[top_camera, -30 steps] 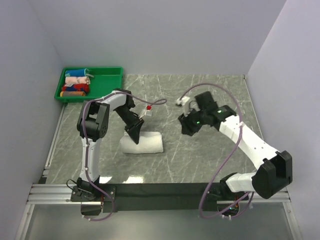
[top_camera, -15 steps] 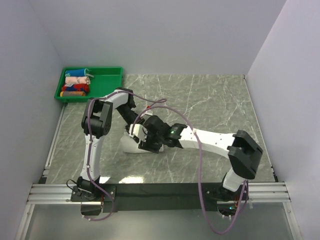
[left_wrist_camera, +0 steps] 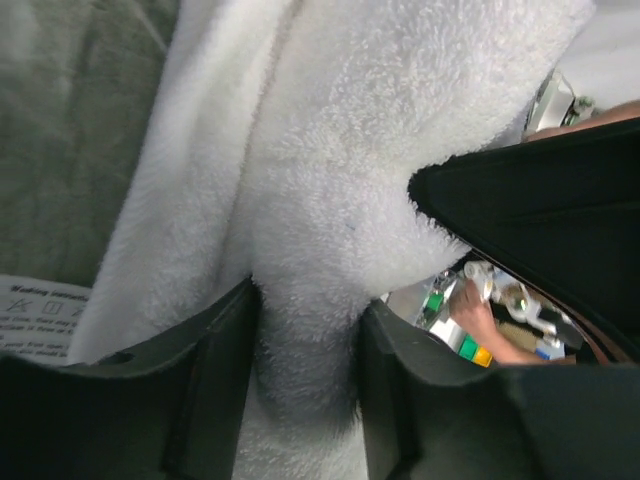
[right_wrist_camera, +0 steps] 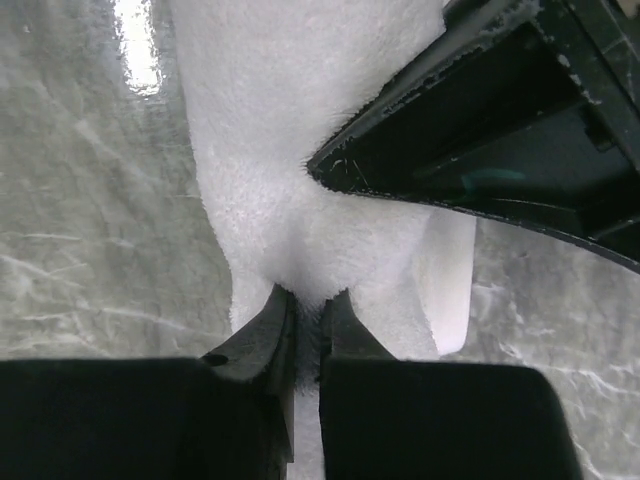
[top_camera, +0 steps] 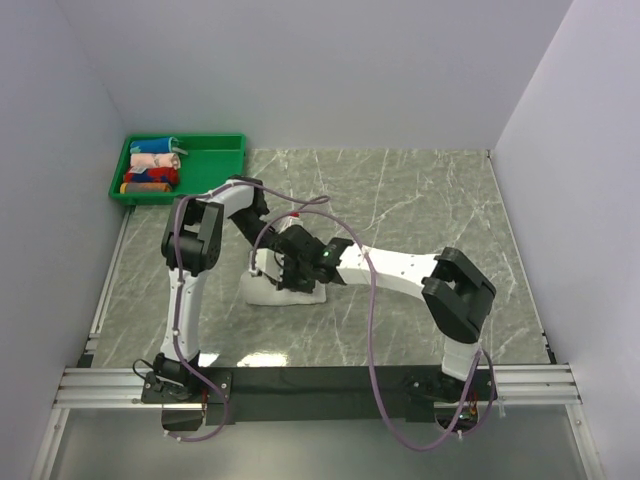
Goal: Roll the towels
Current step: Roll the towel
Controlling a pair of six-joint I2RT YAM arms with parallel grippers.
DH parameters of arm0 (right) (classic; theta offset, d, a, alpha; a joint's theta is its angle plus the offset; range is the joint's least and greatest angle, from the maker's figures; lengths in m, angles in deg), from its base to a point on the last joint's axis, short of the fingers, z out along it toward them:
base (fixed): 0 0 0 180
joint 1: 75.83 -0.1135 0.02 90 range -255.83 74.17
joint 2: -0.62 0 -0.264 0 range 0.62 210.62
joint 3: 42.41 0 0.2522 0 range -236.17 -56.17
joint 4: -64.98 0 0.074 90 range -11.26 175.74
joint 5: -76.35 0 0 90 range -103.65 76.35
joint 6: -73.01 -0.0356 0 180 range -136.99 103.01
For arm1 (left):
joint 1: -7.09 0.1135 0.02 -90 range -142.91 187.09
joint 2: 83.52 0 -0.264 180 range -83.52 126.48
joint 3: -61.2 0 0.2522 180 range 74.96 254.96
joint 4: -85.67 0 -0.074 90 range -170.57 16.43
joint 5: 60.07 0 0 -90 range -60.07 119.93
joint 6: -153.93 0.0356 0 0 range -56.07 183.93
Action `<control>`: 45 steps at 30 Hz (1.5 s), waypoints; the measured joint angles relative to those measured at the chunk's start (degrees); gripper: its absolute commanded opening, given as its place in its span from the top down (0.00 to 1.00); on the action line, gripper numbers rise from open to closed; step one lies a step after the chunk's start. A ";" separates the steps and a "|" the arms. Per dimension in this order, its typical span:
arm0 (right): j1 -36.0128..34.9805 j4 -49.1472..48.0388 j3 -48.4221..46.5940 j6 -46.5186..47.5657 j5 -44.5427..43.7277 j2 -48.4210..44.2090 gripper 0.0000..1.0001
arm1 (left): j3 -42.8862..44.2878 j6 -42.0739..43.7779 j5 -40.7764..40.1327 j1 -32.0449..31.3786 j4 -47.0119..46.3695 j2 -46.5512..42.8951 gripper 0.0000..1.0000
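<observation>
1. The white terry-cloth towel point(top_camera: 265, 293) lies as a short, fat roll left of centre in the top view. It rests on the grey marble-patterned tabletop point(top_camera: 420, 200) with its long axis running left to right across the frame. The two grippers hide most of it.
2. The left gripper point(top_camera: 263, 266) comes down on the roll from the upper left. In its wrist view its fingers point(left_wrist_camera: 215, 380) stand apart astride a thick ridge of pile, with both inner faces against the cloth, but it is letting go of that ridge.
3. The right gripper point(top_camera: 292, 272) reaches in from the right of the frame. In its wrist view its fingers point(right_wrist_camera: 265, 340) are pressed nearly together, pinching a thin fold of the towel.
4. Both grippers sit on the same stretch of the roll, the two heads almost touching, and neither arm is nearer. I judge that any lift or tightening needs them to move together along that one axis, or the soft roll will slacken.
5. A green plastic tray point(top_camera: 215, 160) holding small coloured rolled cloths point(top_camera: 152, 168) sits well apart at upper left, against the pale walls.
</observation>
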 measured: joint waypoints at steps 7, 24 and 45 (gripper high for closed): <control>5.46 3.98 -5.31 -1.27 10.25 3.61 1.00 | -3.87 -3.28 1.70 4.46 -7.82 -4.98 0.44; 18.10 15.41 -21.49 -8.11 37.79 18.10 1.00 | -19.06 0.68 -1.20 27.17 -29.73 -44.09 0.01; 21.68 34.47 -35.04 -7.65 57.57 33.29 1.00 | -68.24 5.90 -31.98 -22.38 -73.68 -70.88 0.01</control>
